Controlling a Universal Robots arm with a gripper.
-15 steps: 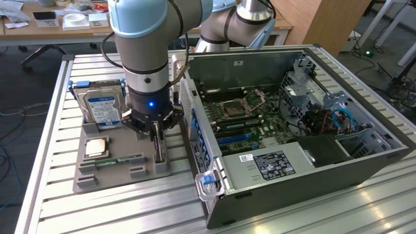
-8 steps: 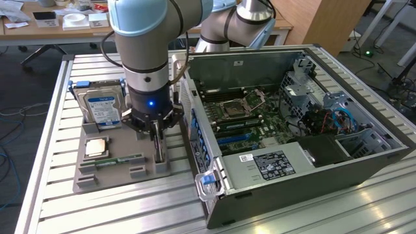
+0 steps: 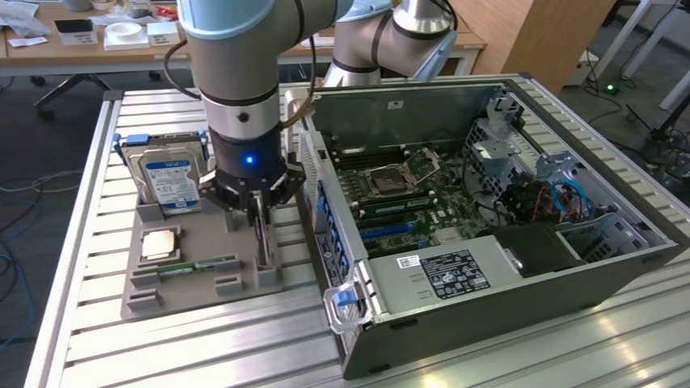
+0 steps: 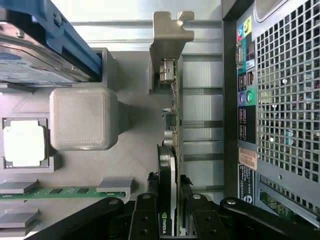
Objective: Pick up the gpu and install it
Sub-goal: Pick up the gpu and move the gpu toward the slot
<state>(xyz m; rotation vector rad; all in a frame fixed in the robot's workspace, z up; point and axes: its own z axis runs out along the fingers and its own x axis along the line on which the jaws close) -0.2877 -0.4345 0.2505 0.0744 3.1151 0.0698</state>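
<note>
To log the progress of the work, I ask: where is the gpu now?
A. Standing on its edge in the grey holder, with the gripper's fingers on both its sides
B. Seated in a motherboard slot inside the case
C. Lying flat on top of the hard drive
A: the gpu stands on edge in the grey holder, outside the computer case, with the gripper closed on it.

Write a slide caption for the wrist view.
The gripper at the gpu, standing on edge in its grey holder beside the computer case.

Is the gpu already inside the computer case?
No, the gpu stands on edge in the gray holder beside the computer case, under the gripper.
</note>
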